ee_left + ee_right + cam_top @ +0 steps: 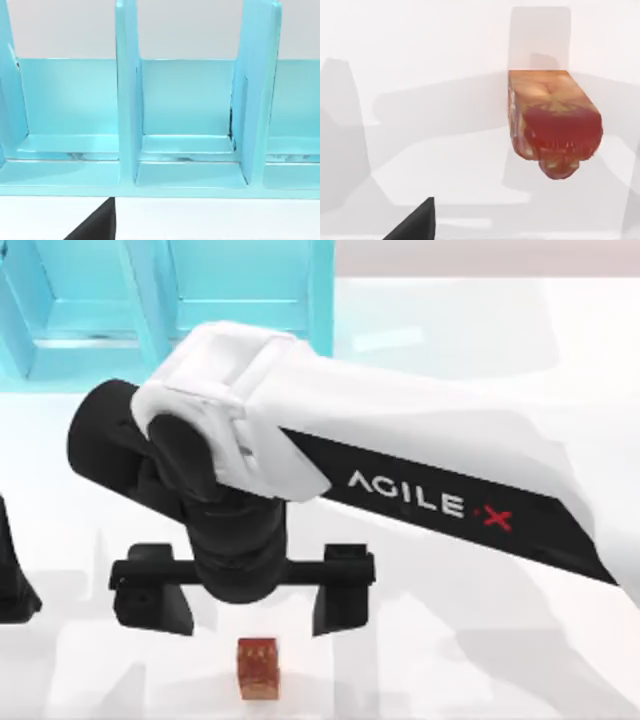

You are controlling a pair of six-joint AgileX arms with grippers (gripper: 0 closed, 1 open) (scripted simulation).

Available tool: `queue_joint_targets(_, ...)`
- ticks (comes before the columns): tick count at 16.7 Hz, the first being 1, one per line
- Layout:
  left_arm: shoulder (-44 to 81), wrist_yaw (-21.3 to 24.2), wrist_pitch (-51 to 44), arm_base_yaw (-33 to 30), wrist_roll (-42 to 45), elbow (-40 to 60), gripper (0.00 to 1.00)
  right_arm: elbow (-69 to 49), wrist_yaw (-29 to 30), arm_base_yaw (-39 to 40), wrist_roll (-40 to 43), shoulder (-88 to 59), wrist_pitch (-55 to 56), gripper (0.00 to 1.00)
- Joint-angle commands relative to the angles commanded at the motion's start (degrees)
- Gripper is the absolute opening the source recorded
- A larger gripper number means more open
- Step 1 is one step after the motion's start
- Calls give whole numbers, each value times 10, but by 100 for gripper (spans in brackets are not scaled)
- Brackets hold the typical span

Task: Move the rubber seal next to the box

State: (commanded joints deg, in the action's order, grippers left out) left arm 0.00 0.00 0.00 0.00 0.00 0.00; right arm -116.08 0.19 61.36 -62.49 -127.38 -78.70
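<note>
1. Clearly, the right gripper (243,606) is spread wide and holds nothing; its two black fingers (150,600) stand far apart on the crossbar, and the rubber seal (257,668) lies on the white table (500,660) just in front of the gap between them, a little toward the right finger and not touching either one.
2. In my judgement the first risk is a bad approach: because the seal is much smaller than the gripper and sits off the middle, one finger may reach it first and push it sideways or turn it over instead of catching it.
3. A second risk is the descent. If the fingers come down too low they can press on the table; if they stay too high they can close above the small block and miss it.
4. In the right wrist view the seal (552,122) looks uneven and rounded at one end, so I think the grip may slip if it takes this end.
5. The box (150,300), a light blue one, stands behind the right arm, well apart from the seal, so the carry passes near its walls and a knock is possible.
6. In the left wrist view the compartments of the box (180,150) are open and have nothing inside.
7. The left gripper (12,580) rests at the table's left edge; whether its fingers are apart I cannot tell.
</note>
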Motion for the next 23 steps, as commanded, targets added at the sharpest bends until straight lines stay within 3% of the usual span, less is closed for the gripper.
queue_joint_targets(5, 0, 0, 0, 0, 0, 0, 100, 11, 0, -2, 1, 0, 11, 100)
queue_joint_targets(13, 0, 0, 0, 0, 0, 0, 100, 156, 0, 1, -1, -31, 190, 100)
queue_joint_targets(18, 0, 0, 0, 0, 0, 0, 100, 171, 0, 1, -2, -35, 206, 100)
queue_joint_targets(23, 0, 0, 0, 0, 0, 0, 100, 171, 0, 1, -2, -35, 206, 62)
